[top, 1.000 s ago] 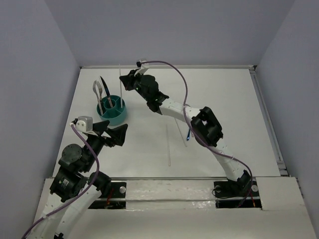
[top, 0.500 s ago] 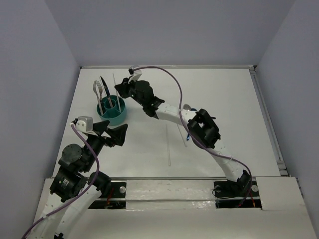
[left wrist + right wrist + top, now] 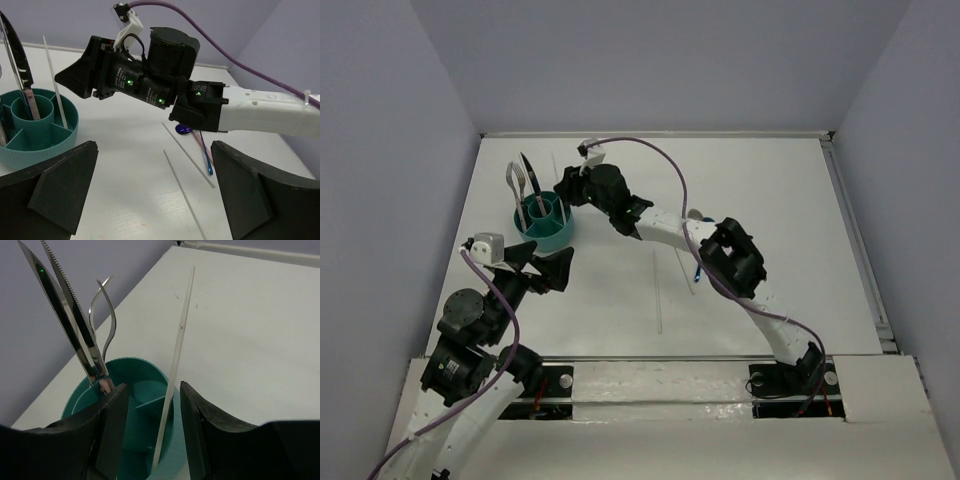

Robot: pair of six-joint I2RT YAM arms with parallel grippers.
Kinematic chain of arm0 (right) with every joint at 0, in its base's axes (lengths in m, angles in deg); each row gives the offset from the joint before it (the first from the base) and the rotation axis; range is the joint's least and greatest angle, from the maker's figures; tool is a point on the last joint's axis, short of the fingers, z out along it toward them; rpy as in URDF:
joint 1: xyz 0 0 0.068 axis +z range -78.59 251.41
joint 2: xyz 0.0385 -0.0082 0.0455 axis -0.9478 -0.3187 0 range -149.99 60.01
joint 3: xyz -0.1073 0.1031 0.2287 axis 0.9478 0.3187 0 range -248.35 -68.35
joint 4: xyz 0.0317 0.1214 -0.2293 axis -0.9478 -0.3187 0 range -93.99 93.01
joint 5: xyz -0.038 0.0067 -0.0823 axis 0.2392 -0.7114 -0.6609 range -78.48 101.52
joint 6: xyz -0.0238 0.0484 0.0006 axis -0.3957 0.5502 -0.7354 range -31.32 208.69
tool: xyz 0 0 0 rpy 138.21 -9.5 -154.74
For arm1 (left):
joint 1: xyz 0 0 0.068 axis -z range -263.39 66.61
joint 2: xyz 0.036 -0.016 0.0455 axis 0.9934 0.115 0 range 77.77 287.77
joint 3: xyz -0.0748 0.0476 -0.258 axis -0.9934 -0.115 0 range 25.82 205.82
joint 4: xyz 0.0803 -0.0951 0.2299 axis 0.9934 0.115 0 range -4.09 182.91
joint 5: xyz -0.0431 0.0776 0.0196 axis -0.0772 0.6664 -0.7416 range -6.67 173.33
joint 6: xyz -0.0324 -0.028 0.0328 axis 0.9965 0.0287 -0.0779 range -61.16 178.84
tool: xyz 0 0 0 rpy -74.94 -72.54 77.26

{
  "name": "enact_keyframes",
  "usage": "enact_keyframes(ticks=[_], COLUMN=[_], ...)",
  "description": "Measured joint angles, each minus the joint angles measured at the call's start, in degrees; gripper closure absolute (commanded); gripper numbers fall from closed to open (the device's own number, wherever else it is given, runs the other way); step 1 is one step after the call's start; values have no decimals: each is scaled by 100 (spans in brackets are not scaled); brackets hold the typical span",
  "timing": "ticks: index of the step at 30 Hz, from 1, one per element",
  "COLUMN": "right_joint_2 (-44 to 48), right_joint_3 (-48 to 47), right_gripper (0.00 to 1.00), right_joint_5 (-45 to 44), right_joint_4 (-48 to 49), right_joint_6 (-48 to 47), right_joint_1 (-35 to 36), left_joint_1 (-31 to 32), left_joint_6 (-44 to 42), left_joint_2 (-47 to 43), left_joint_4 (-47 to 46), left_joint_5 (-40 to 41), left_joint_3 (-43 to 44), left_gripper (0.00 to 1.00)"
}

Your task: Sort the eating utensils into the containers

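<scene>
Pale thin chopstick [image 3: 181, 327] standing in round teal plastic caddy [image 3: 55, 142], right gripper [image 3: 154, 390] fingers apart around it, left gripper [image 3: 152, 147] fingers spread wide.

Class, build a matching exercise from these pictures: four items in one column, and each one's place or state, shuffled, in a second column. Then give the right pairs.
Column one
1. knives
2. blue spoon
3. upright chopstick
4. left gripper

Column two
A. lying flat on the table
B. open, holding nothing
C. standing in the centre cup of the teal caddy
D. standing in an outer compartment of the caddy

Pairs: 1-C, 2-A, 3-D, 4-B
</scene>
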Motion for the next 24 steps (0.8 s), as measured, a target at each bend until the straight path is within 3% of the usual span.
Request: enact_keyframes(ticks=[6,13,16,24], right_joint_2=[940,2922,3569,3650], right_joint_3=[1233,3080,3615,4085], right_gripper=[52,54,53,50], right_joint_5=[-94,-404,-684,-1134], right_joint_4=[-153,-1088,-2179,-4308], right_joint_6=[-37,-122,96,581], right_joint_1=[0,0,0,-2], left_joint_1=[-74,-92,-92,-92], left_joint_6=[0,2,0,0], left_joint_2=[4,4,4,4], left_joint_4=[0,0,-2,0], left_joint_5=[-13,-35,-39,-85], left_joint_3=[-2,0,-2,-2], left_gripper=[1,1,1,1])
